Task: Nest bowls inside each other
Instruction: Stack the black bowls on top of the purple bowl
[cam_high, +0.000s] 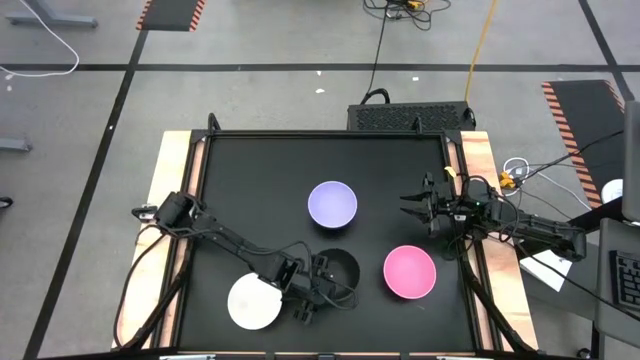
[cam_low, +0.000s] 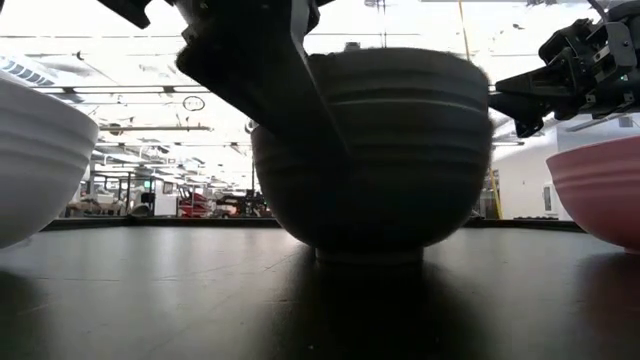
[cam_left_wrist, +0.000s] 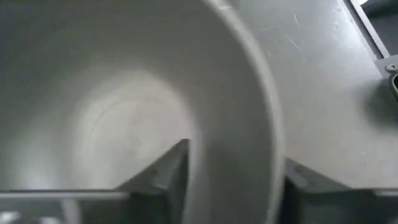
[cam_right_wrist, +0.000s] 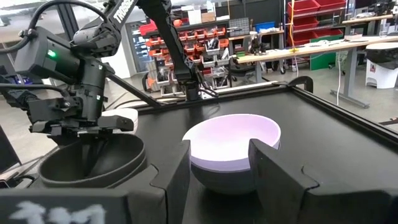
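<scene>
The left hand (cam_high: 320, 278) is at the black bowl (cam_low: 400, 150), near the front of the bench (cam_high: 260, 180). One finger is inside the bowl and one is outside, with the bowl's wall between them. I cannot tell if they are squeezing it tight.

If the hold is loose, I think the bowl could slip out when it goes up, or tip and swing. It is pinched at one side only, so it may hang crooked. The white bowl (cam_high: 253, 302) sits just beside it, right by the arm, and could get bumped and slide. If the black bowl comes down crooked over another bowl, it may land on the rim and not drop in.

The black bowl is round and deep, with a small flat foot and thin lines around its side. It looks smooth and hard. The white bowl has the same lines. The pink bowl (cam_high: 410, 272) is near it on the other side, and the lavender bowl (cam_high: 332, 204) is in the middle of the bench; both look smooth inside. The bench top is flat, black and dull.

The right hand (cam_high: 412, 208) waits in the air near the lavender bowl, fingers spread, holding nothing.
</scene>
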